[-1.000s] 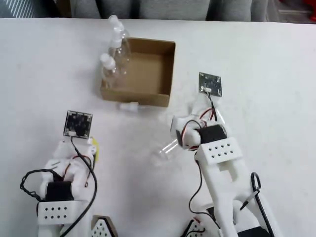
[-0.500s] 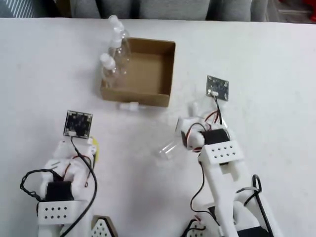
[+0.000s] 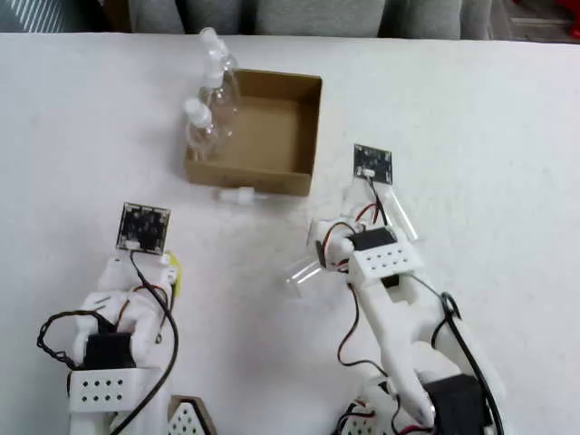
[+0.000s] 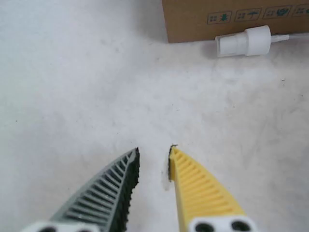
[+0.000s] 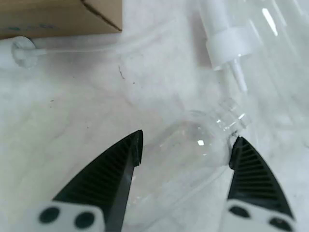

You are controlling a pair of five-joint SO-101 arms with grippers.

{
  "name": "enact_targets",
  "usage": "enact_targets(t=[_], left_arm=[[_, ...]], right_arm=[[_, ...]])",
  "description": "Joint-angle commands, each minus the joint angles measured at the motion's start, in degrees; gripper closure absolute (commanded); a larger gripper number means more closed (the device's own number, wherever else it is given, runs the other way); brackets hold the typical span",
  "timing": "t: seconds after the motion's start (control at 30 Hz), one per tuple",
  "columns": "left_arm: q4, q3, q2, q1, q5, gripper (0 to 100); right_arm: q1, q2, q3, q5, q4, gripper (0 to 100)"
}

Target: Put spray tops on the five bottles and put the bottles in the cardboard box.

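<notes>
Your right hand [image 5: 187, 144] stands wide open around the clear bottle [image 5: 190, 162] lying on the bench [image 3: 489, 109]; it looks light, slick and squashable, so grip mid-body gently, below the neck

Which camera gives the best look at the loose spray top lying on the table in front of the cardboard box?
The left wrist view. There the spray top lies side-on, its head whole but its thin tube cut off by the picture's edge, just in front of the cardboard box. The high view shows it as a small white piece by the box's front wall. The right wrist view catches its end and thin tube at the picture's edge.
</notes>
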Motion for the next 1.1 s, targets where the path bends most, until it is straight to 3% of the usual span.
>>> enact_targets(t=[0.0, 0.1, 0.27, 0.4, 0.53, 0.6, 0.87, 1.07], left_arm=[[-1.76, -0.44, -0.66, -0.4, -0.26, 88], [-1.76, -0.35, -0.66, -0.4, -0.26, 88], [-1.58, -0.35, -0.66, -0.4, -0.26, 88], [-1.58, -0.35, -0.66, -0.4, -0.26, 88], [-1.58, -0.35, -0.66, -0.4, -0.26, 88], [-1.58, -0.35, -0.66, -0.4, -0.26, 88], [-1.76, -0.35, -0.66, -0.4, -0.26, 88], [-1.85, -0.35, -0.66, -0.4, -0.26, 88]], right_arm=[[-0.66, 1.27, -1.67, 0.09, -0.31, 74.4], [-1.27, 1.45, -1.76, 1.49, 0.13, 74.5], [-6.73, 1.45, -2.02, 13.54, 3.82, 74.5], [-11.74, 1.19, -1.93, 28.84, 5.76, 74.5], [-12.18, 1.19, -1.67, 44.84, 5.67, 74.5], [-10.95, 1.19, -1.85, 44.75, 5.93, 74.5], [-6.99, -6.02, -2.81, 30.95, 9.27, 74.5], [-6.99, -16.13, -2.2, 28.75, 17.27, 74.5]])
